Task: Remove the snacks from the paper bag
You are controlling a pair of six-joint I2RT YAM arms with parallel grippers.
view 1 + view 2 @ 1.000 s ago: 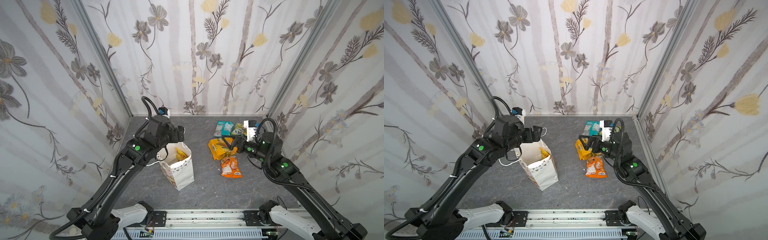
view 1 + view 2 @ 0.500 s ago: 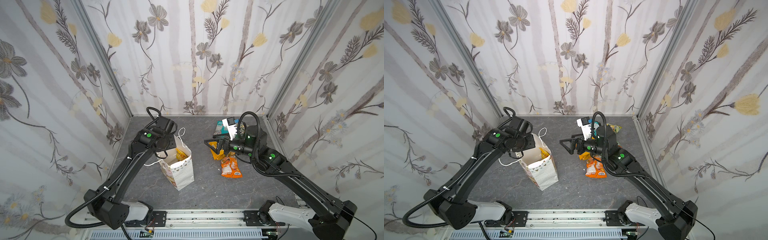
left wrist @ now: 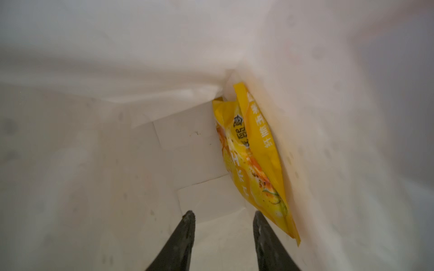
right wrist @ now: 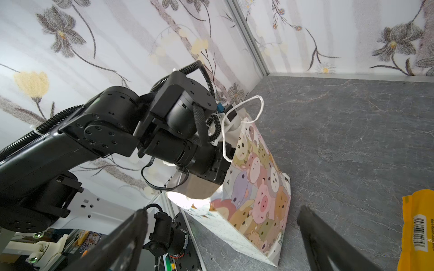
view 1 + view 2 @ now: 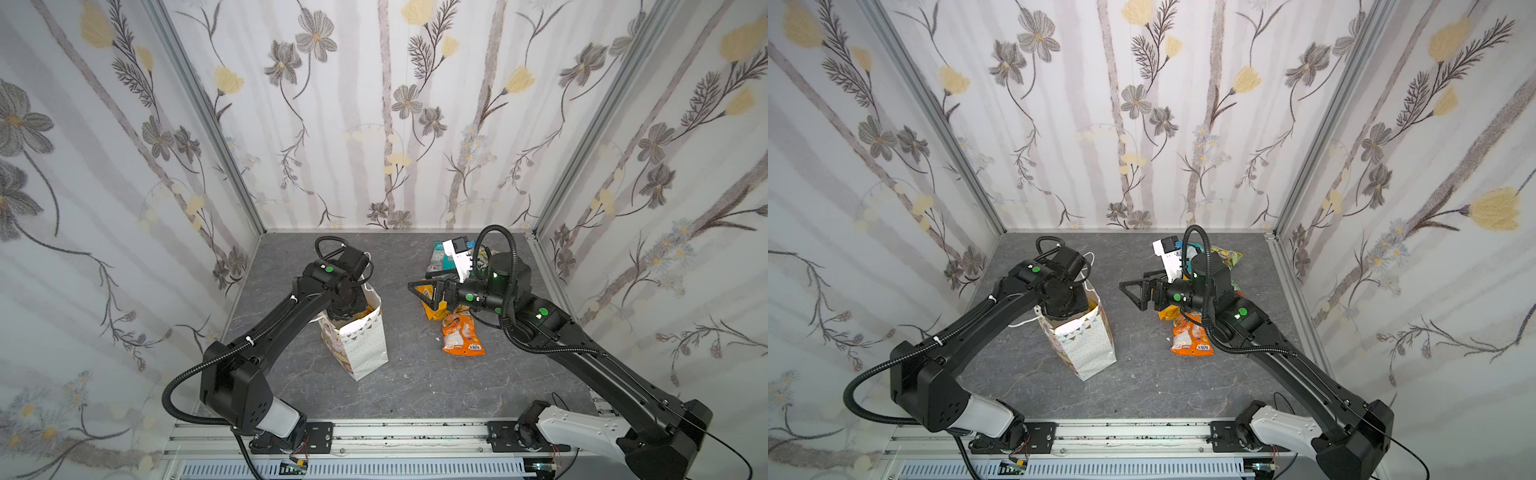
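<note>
Yellow foil alone shows inside the paper bag (image 5: pixel 365 345): one yellow packet (image 3: pixel 253 159) leaning on its inner wall, so the last retrieval looks to be in hand; the left gripper (image 3: pixel 223 213) is deep inside, jaws half-parted and empty, with the packet beside one finger, not between; next, shift sideways to straddle it; the right gripper (image 4: pixel 222 210), wide and empty, hovers at the bag's three o'clock in both top views.

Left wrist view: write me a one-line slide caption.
Left gripper, jaws apart, inside the paper bag beside a yellow snack packet leaning on its wall.
</note>
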